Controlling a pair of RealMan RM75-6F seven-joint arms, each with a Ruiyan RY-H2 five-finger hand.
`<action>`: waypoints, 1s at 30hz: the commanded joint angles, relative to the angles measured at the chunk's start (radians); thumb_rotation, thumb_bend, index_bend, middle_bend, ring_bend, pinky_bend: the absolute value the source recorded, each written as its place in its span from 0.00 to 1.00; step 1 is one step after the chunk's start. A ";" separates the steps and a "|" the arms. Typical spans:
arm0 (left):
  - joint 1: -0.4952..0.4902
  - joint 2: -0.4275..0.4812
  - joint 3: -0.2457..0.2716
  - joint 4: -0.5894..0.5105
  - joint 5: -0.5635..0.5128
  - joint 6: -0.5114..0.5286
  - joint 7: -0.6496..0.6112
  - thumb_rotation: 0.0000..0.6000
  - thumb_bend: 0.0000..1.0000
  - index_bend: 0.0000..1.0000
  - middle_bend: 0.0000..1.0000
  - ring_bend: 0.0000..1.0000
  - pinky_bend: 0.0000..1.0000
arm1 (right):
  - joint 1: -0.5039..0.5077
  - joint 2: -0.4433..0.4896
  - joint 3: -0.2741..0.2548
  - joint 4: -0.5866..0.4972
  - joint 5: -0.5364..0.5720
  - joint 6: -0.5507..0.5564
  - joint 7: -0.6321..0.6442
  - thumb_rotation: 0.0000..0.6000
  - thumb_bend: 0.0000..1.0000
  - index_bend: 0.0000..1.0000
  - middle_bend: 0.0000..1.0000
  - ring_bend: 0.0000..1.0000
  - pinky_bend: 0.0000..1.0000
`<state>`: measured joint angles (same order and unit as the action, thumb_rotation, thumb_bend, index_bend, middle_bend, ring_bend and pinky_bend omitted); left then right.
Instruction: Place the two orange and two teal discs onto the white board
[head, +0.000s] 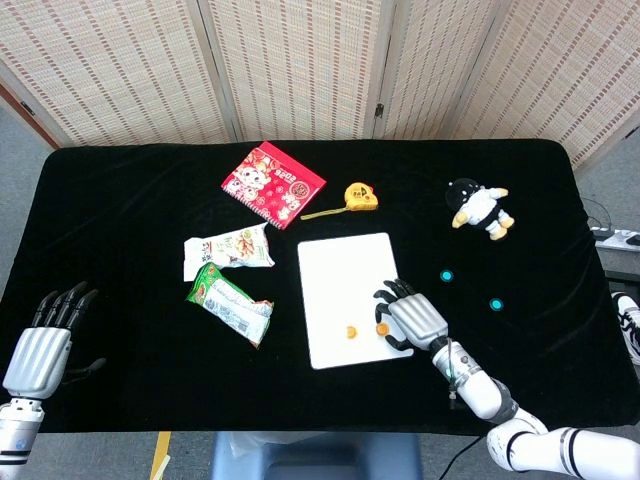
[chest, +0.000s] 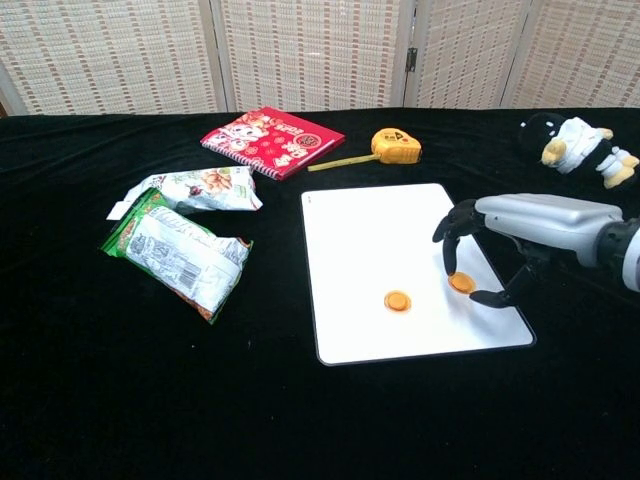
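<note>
The white board (head: 345, 275) (chest: 380, 230) lies mid-table with one orange disc (head: 351, 332) (chest: 397, 299) on its near part. My right hand (head: 412, 318) (chest: 520, 218) hovers over the board's near right corner. It pinches a second orange disc (head: 381, 327) (chest: 461, 283) between thumb and fingertips, just above the board. Two teal discs (head: 447, 275) (head: 495, 304) lie on the black cloth right of the board, apart from the hand. My left hand (head: 45, 340) rests at the near left edge, fingers spread and empty.
Two snack packets (head: 230, 300) (chest: 180, 250) lie left of the board. A red notebook (head: 272, 184) (chest: 270, 140) and a yellow tape measure (head: 359, 196) (chest: 396, 145) sit behind it. A penguin plush (head: 478, 208) (chest: 578, 145) is at the far right.
</note>
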<state>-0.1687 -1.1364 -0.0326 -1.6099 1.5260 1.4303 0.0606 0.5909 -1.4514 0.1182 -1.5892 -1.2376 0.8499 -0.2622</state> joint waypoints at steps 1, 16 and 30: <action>0.000 -0.002 0.001 0.003 -0.001 -0.001 -0.002 1.00 0.15 0.04 0.05 0.10 0.00 | 0.014 -0.019 0.001 0.007 0.021 0.000 -0.022 1.00 0.27 0.49 0.15 0.00 0.00; 0.003 -0.009 0.003 0.021 -0.006 -0.003 -0.017 1.00 0.15 0.04 0.05 0.10 0.00 | 0.060 -0.074 -0.006 0.040 0.072 0.002 -0.078 1.00 0.27 0.48 0.13 0.00 0.00; 0.004 -0.018 0.004 0.034 -0.005 -0.003 -0.025 1.00 0.15 0.04 0.05 0.10 0.00 | 0.074 -0.075 -0.026 0.044 0.088 0.006 -0.088 1.00 0.27 0.24 0.09 0.00 0.00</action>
<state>-0.1649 -1.1540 -0.0285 -1.5757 1.5214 1.4271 0.0355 0.6646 -1.5269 0.0931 -1.5447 -1.1489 0.8561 -0.3508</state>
